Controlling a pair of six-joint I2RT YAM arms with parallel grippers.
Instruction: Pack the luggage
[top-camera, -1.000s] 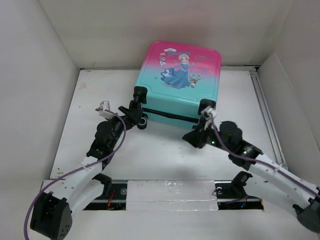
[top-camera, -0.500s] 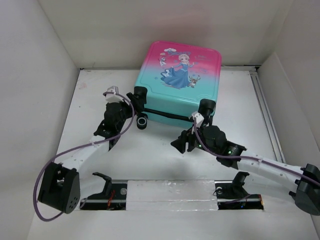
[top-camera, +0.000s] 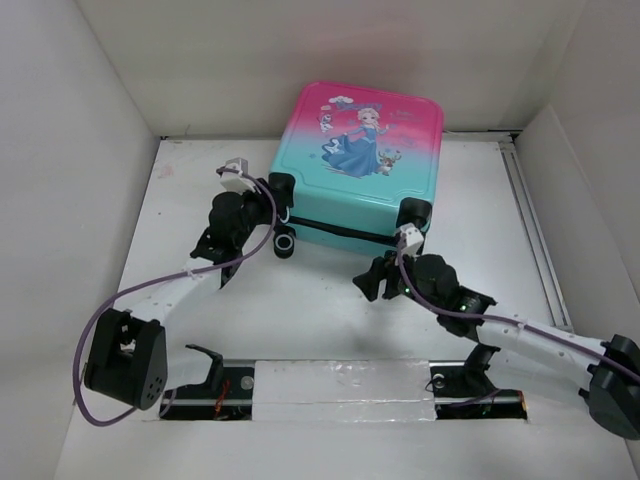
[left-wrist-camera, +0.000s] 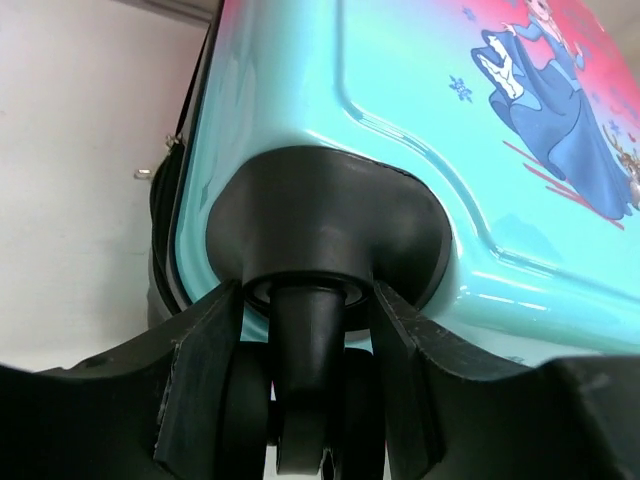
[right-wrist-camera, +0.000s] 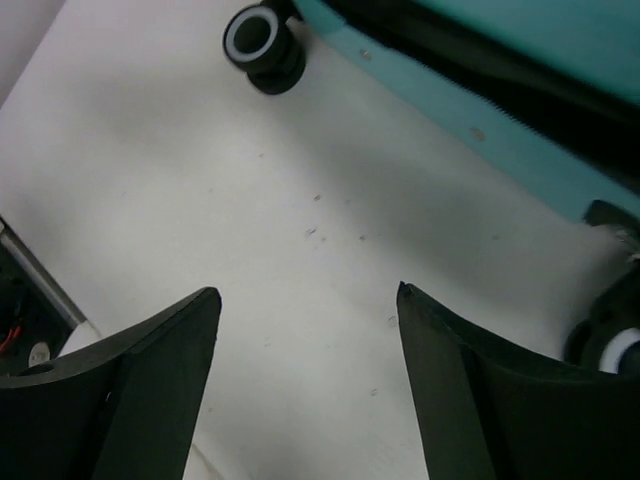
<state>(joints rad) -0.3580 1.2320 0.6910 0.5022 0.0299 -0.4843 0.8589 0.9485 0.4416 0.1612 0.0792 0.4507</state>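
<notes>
The luggage (top-camera: 365, 150) lies flat and shut at the far middle of the white bench (top-camera: 330, 320), with its back end near the back wall. Its top goes from pink at the far end to teal at the near end, and it has a picture of a princess (top-camera: 355, 140) in a blue dress on it. A black strip (top-camera: 340, 232) runs along the near side. Two black wheels stick out at the near corners, the left wheel (top-camera: 285, 241) and the right wheel (top-camera: 415, 210). The left arm reaches out to the left near corner of the luggage. The left claw (top-camera: 272, 222) is at the left wheel there. From the left wrist, the left claw (left-wrist-camera: 305, 290) has one black finger on each side of the wheel's black post (left-wrist-camera: 305, 340), just under the round black cap on the teal corner of the luggage (left-wrist-camera: 400, 130). Both fingers look to be touching the post, so this claw is grasping it. The right arm reaches in low from the right side. The right claw (top-camera: 372, 280) hangs over the bare bench, near the luggage but not touching it, a little in front of the right wheel. From the right wrist, the right claw (right-wrist-camera: 305, 295) has its fingers spread wide with only the white bench (right-wrist-camera: 300, 200) between them, so it is released and holds nothing. The teal edge of the luggage (right-wrist-camera: 420, 95) runs across the top of that view.
</notes>
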